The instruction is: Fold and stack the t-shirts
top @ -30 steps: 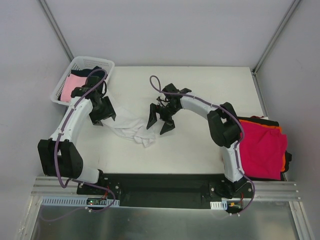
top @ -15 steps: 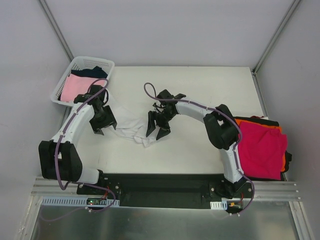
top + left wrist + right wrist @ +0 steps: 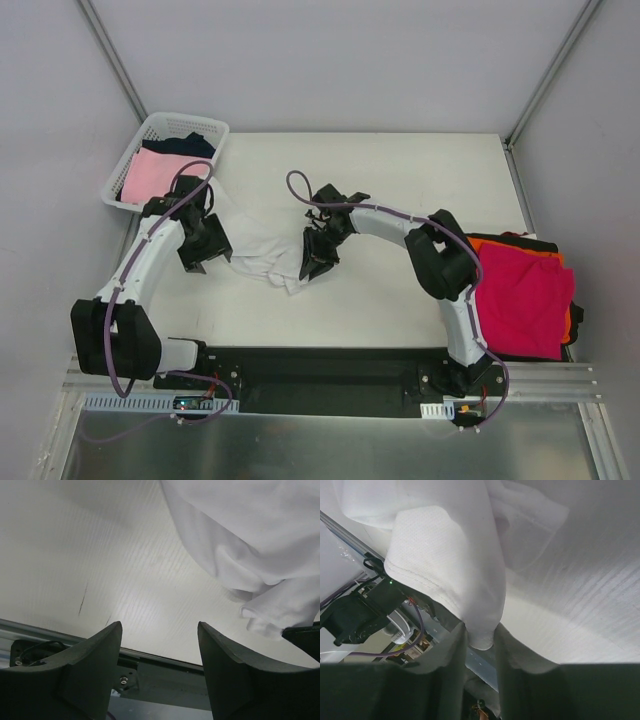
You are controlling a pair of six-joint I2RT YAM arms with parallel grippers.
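Right gripper (image 3: 316,262) is seen clamped on the white t-shirt (image 3: 262,250): in the right wrist view a hemmed fold of the cloth is pinched between its nearly closed fingers. The shirt is spread crumpled on the table (image 3: 420,180), left of centre, between the two grippers. The left gripper (image 3: 203,248) is held at the shirt's left edge with its fingers apart; in the left wrist view nothing is caught between them, and the cloth is seen just beyond the tips.

At the table's far left corner a white lattice basket (image 3: 170,118) is noted, with a pale pink t-shirt (image 3: 150,172) and a navy t-shirt (image 3: 185,145) inside.

At the right edge a folded stack is recorded: a magenta-red t-shirt (image 3: 525,295) on top, an orange t-shirt (image 3: 567,320) showing at its right edge, and a black t-shirt (image 3: 515,238) at its far side.
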